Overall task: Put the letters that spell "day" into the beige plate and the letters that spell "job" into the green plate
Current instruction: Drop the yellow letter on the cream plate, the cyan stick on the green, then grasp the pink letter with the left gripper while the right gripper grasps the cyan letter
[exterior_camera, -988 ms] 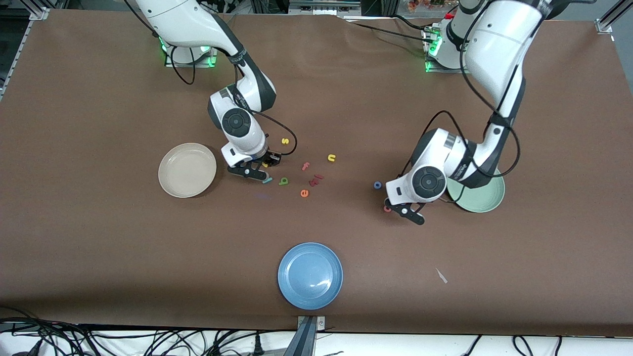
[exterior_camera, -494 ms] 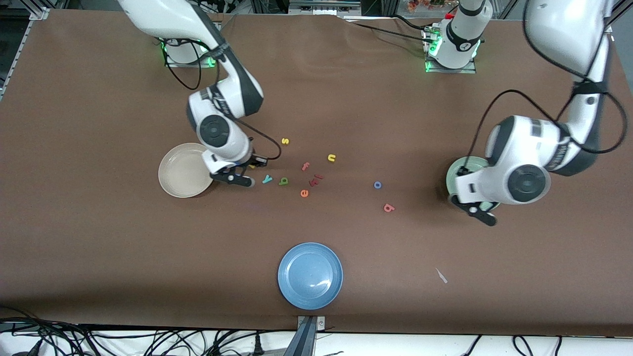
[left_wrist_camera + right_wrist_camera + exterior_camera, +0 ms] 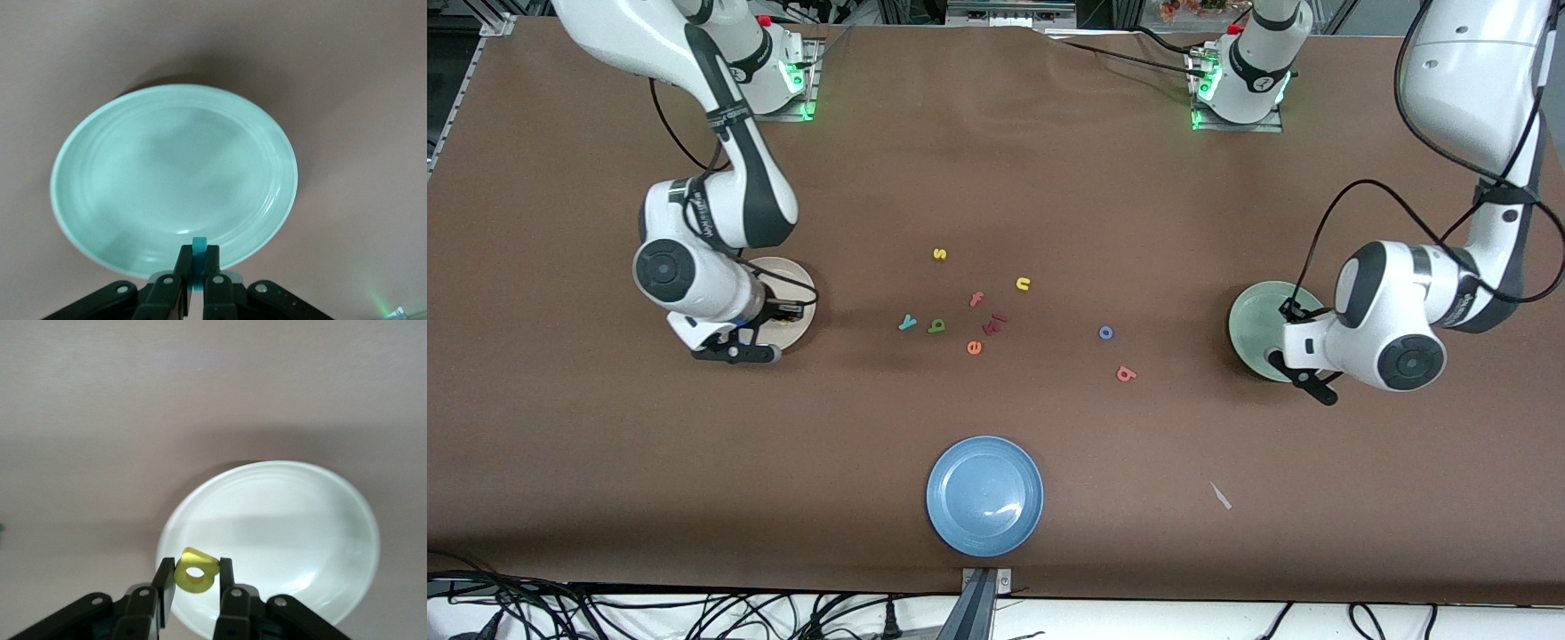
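Note:
My right gripper (image 3: 195, 577) is shut on a yellow rounded letter with a hole (image 3: 197, 572) and hangs over the edge of the beige plate (image 3: 287, 533). In the front view that gripper (image 3: 734, 352) covers much of the beige plate (image 3: 794, 279). The thin teal "j" (image 3: 197, 249) is pinched in my left gripper (image 3: 197, 259), which is shut over the rim of the green plate (image 3: 167, 180). Seen from the front, the left gripper (image 3: 1312, 386) hovers at the green plate (image 3: 1252, 324). On the table lie the teal "y" (image 3: 907, 322), green rounded letter (image 3: 936, 326), blue "o" (image 3: 1105, 332) and salmon "b" (image 3: 1127, 373).
Other letters lie mid-table: yellow "s" (image 3: 939, 254), yellow "u" (image 3: 1023, 284), pink "f" (image 3: 976, 299), dark red pieces (image 3: 994, 323), orange "e" (image 3: 974, 348). A blue plate (image 3: 984, 495) sits near the front edge. A small white scrap (image 3: 1220, 495) lies toward the left arm's end.
Both arms have swung away from the letters in the middle. The right one carried the yellow letter to the beige plate; the left one carried the teal "j" to the green plate.

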